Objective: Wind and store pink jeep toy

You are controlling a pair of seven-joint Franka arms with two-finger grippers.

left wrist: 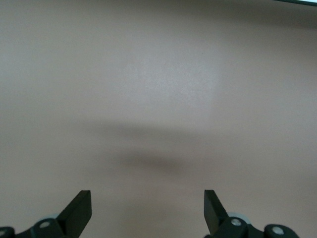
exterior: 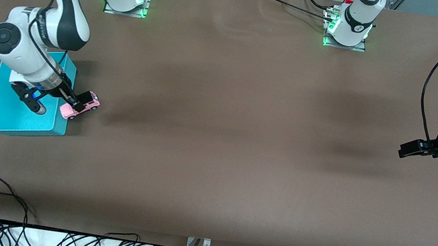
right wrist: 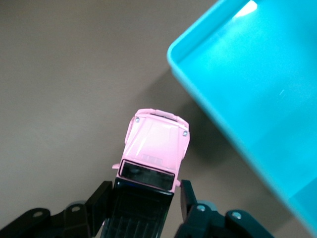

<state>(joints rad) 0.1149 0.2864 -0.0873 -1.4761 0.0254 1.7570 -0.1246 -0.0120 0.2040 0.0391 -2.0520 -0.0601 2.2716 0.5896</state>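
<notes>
Right wrist view: the right claw [right wrist: 143, 201] is seen pinching the jeep [right wrist: 151, 163] by the sides of its black roof section, one finger against each flank, the pink hood pointing away from the wrist.

Item 1, jeep. Held at the right arm's end of the worktop [exterior: 216, 139], just beside the wall of the bin [exterior: 11, 123] that faces the worktop's middle. In the front view the jeep [exterior: 79, 108] shows tilted, nose toward the front camera; its wheels are off the worktop.

Item 2, bin. Turquoise, open-topped, nothing seen inside the part that shows. Much of it is covered in the front view by the right arm's wrist.

Item 3, left claw [exterior: 406, 148]. Spread wide, nothing between the fingers, hanging over bare worktop at the left arm's end; this arm is judged to be waiting.

Step in hand: judged to be the storing stage, or the close of winding; which cannot be settled from here.

Next move: the jeep is to be lifted above the bin's rim, carried over the interior and released.

Obstruction: only the bin's near wall, which must be cleared; nothing else lies close.
</notes>
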